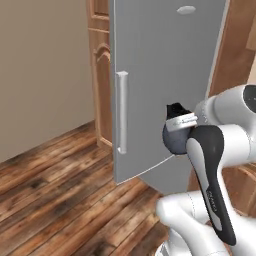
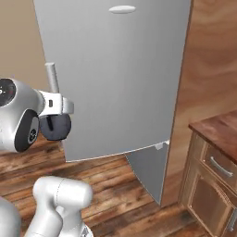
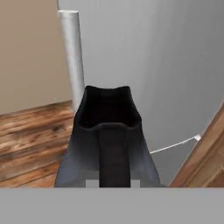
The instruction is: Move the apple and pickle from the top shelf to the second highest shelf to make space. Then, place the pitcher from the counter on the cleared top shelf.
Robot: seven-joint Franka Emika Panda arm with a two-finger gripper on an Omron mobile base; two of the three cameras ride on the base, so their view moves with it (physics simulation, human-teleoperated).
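Pitchers: one in my view, the pitcher [image 1: 175, 137]
Fridge doors: one, the grey door [image 2: 115, 74]
Door handles: one, the handle [image 1: 121, 112]
Counters: one, the counter [image 2: 221, 127] at right

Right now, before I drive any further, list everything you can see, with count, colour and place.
Dark grey bulbous pitcher with black rim: one, held up at the gripper, in front of the fridge door.
Flat grey fridge door: one, light grey, swung across the view, upright pale handle near its edge.
Glossy wooden counter: one, red-brown, far right, over brown drawers.
Plank floor: brown wood, below.
Wall: beige, left.
Gripper: one, shut on the pitcher.
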